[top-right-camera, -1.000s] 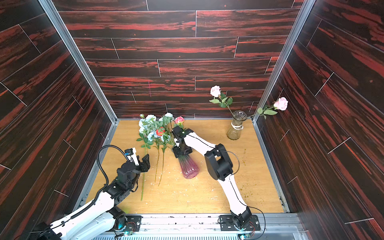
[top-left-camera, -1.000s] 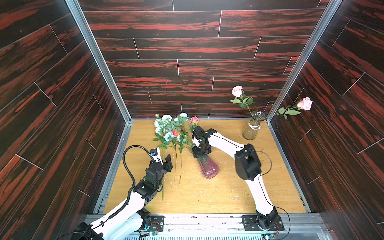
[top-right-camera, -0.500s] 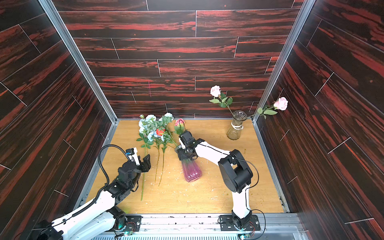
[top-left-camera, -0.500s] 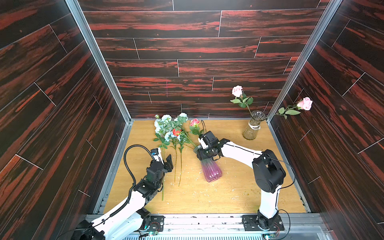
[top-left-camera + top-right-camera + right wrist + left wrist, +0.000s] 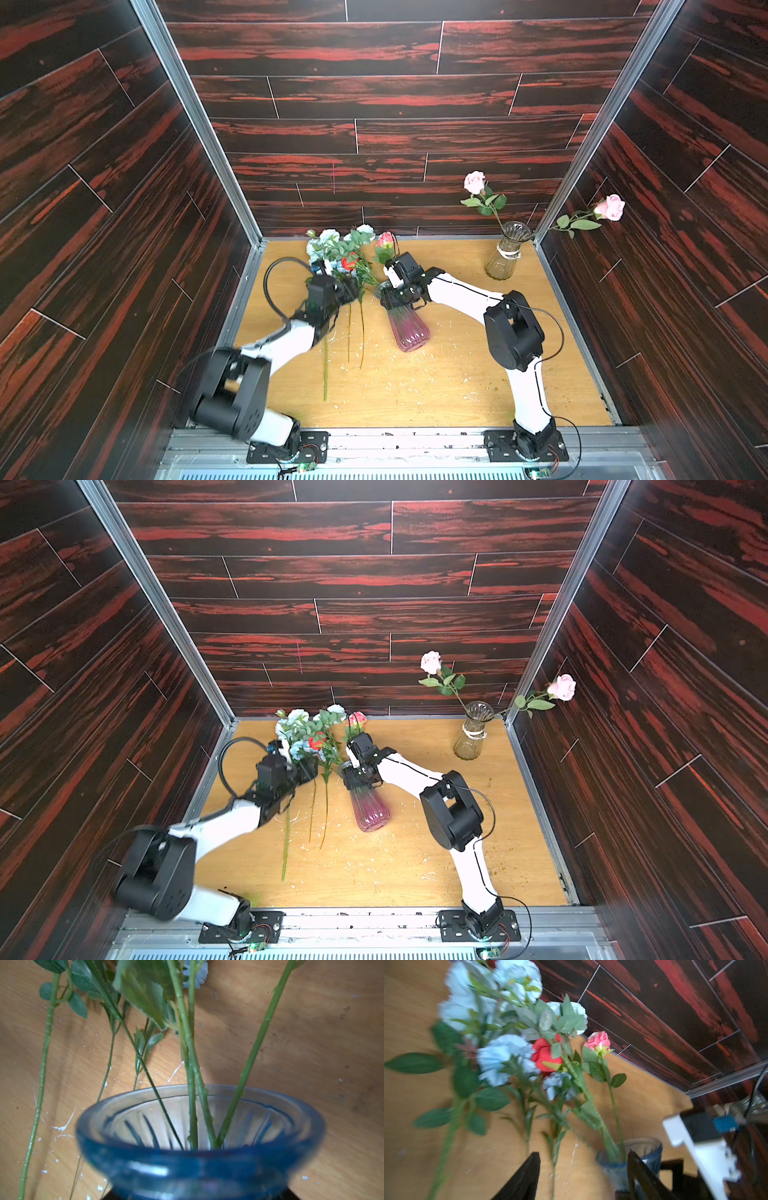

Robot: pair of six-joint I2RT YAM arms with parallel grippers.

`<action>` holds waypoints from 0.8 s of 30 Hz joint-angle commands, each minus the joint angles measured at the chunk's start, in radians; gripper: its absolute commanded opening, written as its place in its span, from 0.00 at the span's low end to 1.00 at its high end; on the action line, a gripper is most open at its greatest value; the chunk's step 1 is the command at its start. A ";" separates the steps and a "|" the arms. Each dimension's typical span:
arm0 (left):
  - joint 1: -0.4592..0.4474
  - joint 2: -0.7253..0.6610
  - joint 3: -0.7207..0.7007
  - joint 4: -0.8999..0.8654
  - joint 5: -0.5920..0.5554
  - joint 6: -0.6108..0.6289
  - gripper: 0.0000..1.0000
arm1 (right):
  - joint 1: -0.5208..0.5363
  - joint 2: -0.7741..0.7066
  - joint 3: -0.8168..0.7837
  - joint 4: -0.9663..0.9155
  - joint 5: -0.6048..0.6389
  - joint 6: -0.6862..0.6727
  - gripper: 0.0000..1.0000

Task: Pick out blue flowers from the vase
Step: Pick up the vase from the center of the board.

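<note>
Gripping the neck of the purple vase (image 5: 409,330) near the middle of the tabletop (image 5: 457,382), the right hand (image 5: 400,296) is closing firmly around the glass and holding it tilted, mouth leaning toward 11 o'clock. The blue flowers (image 5: 330,240) are clustering at about 11 o'clock, close to the back corner. Three long green stalks are lying loose on the tabletop at the vase's 9 o'clock, trailing toward 6 o'clock. The right wrist view is showing four stems sitting in the vase mouth, one thin and dark; whether it carries a blue bloom I cannot tell. A red rose (image 5: 348,262) and a pink rose (image 5: 385,240) are poking up beside the blue blooms. The left hand (image 5: 583,1153) is hovering over the loose stalks, spread wide and gripping nothing. A clear glass vase (image 5: 504,259) carrying two pink roses (image 5: 474,182) is standing at 1 o'clock.
</note>
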 commanded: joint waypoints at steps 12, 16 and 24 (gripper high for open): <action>0.049 0.142 0.063 0.059 0.216 -0.096 0.73 | -0.014 0.076 -0.045 0.219 0.078 -0.023 0.06; 0.049 0.112 0.041 0.045 0.228 -0.112 0.77 | -0.013 0.007 -0.173 0.355 0.109 0.006 0.04; 0.037 0.259 0.161 0.082 0.345 -0.220 0.93 | -0.013 -0.049 -0.281 0.463 0.140 0.014 0.02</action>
